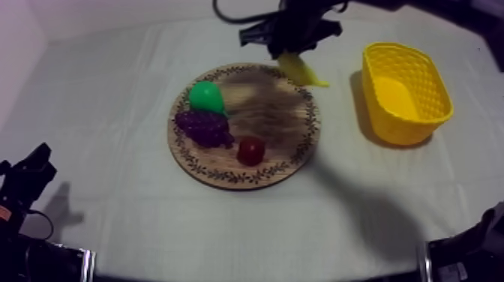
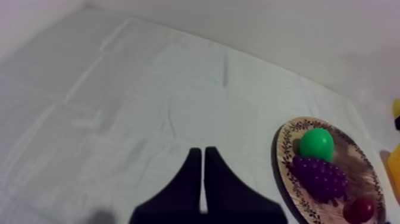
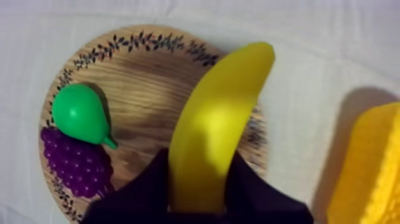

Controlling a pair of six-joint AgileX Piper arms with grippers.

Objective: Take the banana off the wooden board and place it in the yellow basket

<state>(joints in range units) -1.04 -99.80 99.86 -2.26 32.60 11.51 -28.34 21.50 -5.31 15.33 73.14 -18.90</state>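
Note:
My right gripper (image 1: pixel 289 51) is shut on the yellow banana (image 1: pixel 301 71), holding it in the air above the far right rim of the round wooden board (image 1: pixel 277 112). In the right wrist view the banana (image 3: pixel 215 131) juts out from between the black fingers (image 3: pixel 253 190) over the board (image 3: pixel 149 89). The yellow basket (image 1: pixel 406 91) stands to the right of the board, and its edge (image 3: pixel 372 167) lies beside the banana. My left gripper (image 2: pixel 203 158) is shut on nothing, low at the near left of the table (image 1: pixel 34 169).
On the board lie a green pear (image 1: pixel 206 97), a bunch of purple grapes (image 1: pixel 204 126) and a small red fruit (image 1: pixel 250 150). The grey-white cloth (image 1: pixel 112 90) covers the table around them.

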